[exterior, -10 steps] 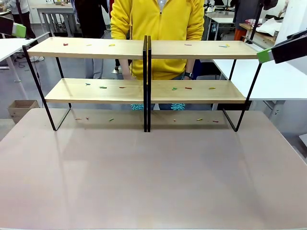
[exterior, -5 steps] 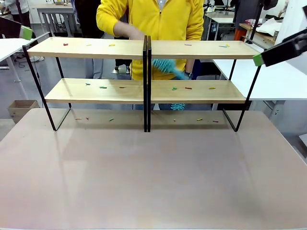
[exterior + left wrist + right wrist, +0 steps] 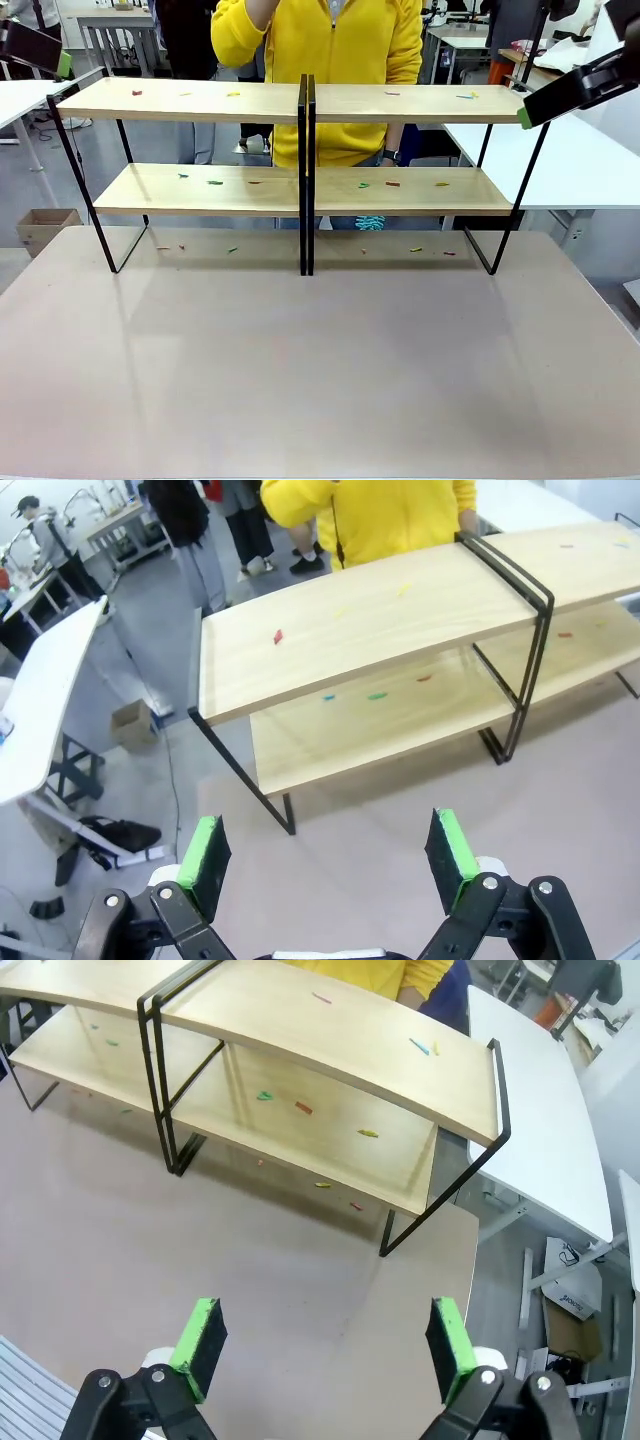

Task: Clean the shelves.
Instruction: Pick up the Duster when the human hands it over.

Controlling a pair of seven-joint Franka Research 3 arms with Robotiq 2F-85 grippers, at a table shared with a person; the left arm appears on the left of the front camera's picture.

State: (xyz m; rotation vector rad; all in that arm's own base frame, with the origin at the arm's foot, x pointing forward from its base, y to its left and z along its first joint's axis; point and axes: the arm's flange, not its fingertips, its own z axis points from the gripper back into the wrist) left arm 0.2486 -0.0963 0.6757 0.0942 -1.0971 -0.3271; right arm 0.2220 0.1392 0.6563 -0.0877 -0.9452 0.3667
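At the far side of the table (image 3: pixel 320 380), the shelves (image 3: pixel 200 100) stand speckled with coloured scraps (image 3: pixel 233 94) (both tiers). Left gripper (image 3: pixel 330 845) and right gripper (image 3: pixel 325 1345) hang wide open, empty; we should sweep top boards first, outer ends inward.

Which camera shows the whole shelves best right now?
The front view: the shelves face it square-on, both racks and both tiers complete. The left wrist view sees the left rack obliquely, the right one cut off; the right wrist view the reverse.

Front view across the table (image 3: pixel 320 380) at the shelves (image 3: pixel 200 100); both wrist views from high, the same shelves below.
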